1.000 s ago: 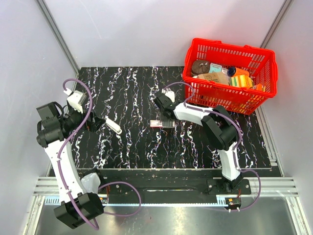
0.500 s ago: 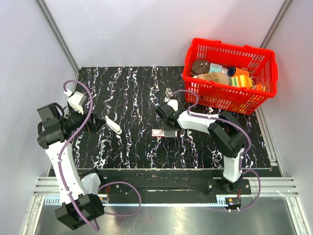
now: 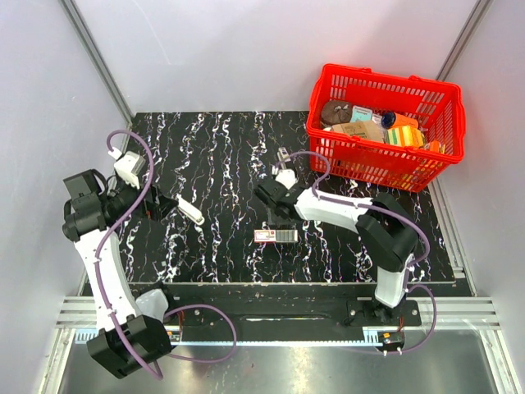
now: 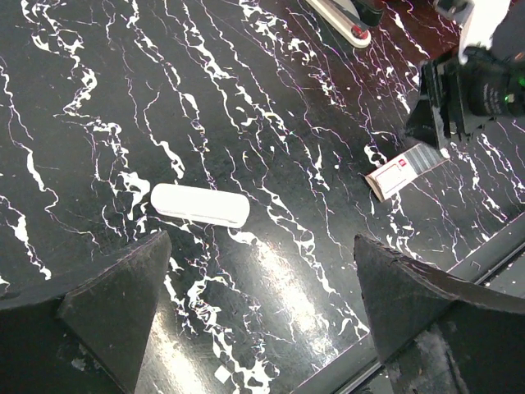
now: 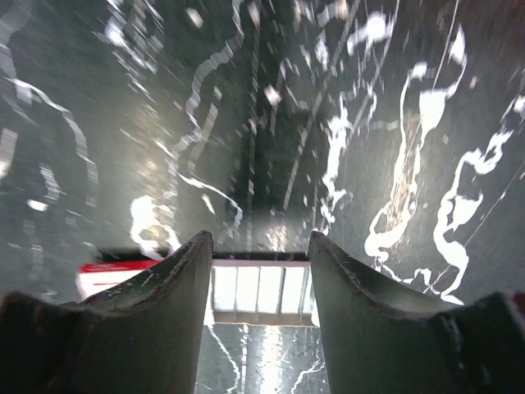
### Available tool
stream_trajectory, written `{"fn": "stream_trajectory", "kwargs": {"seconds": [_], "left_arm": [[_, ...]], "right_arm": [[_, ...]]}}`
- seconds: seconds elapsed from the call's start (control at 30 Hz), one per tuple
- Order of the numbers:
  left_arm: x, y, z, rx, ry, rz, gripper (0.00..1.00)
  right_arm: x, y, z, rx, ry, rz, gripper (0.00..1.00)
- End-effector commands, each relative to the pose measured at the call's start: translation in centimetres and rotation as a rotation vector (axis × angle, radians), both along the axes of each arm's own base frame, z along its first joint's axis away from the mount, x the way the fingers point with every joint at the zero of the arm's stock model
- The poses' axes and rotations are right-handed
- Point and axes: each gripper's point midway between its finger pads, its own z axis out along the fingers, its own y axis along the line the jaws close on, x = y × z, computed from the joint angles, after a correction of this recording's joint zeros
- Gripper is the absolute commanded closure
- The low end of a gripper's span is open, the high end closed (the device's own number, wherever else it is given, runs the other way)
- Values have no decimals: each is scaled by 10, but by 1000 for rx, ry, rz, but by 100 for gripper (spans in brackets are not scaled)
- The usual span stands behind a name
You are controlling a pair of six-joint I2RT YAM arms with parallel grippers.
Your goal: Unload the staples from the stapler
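Left gripper: fingers spread wide, holding nothing; it sits at the left side of the top view.
Stapler: white-and-black device lying flat on the black marbled table, behind the right gripper, near the red basket.
Right gripper: fingers a narrow gap apart, nothing pinched between them.
Staples: grey ribbed strip at lower centre of the top view, end to end with the red-and-white box. In the wrist view it crosses behind the right fingertips; contact cannot be told.
Red basket: upper right, filled with assorted items.
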Motion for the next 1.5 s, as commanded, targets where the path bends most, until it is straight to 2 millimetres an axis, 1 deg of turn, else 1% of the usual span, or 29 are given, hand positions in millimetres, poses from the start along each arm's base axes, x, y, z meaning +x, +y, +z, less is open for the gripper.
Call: {"fn": "stream_trajectory", "kwargs": {"seconds": [0.0,0.03,0.13,0.27,0.33,0.4,0.53,0.6,0.73,0.87,1.0,1.07,1.17,1.4,1.47], "left_arm": [[10,4,8,4,-36,-12,1],[11,5,8,3,-32,-9,1],[12,6,3,-14,6,4,1],[6,5,-7,-2,18,3,1],[4,6,-11,20,19,10,1],[4,10,-12,41,24,22,1],[1,8,-15,37,63,1,1],[-1,7,-16,33,72,-7,1],[-4,4,-16,30,71,-23,1],[-4,4,-17,32,72,-22,1],[-5,4,-18,30,75,-22,1],[-4,4,-18,29,72,-25,1],[-4,3,-16,33,60,-24,1],[-4,7,-11,69,40,-17,1],[-4,7,-11,72,42,-16,1]], "right_arm": [[55,18,82,13,-235,18,42],[66,20,93,7,-261,28,42],[102,22,114,-5,-309,38,41],[144,8,118,-43,-327,22,39],[163,-6,113,-77,-327,1,38],[175,-15,105,-109,-319,-4,37],[191,-22,81,-158,-295,4,37],[200,-25,74,-175,-303,2,37],[210,-29,62,-210,-299,5,37],[219,-32,58,-209,-305,4,38],[224,-29,54,-199,-304,10,43],[224,-29,51,-196,-298,12,47],[223,-27,45,-183,-283,13,50],[218,-25,28,-150,-237,8,52],[214,-23,26,-132,-227,8,57]]}}
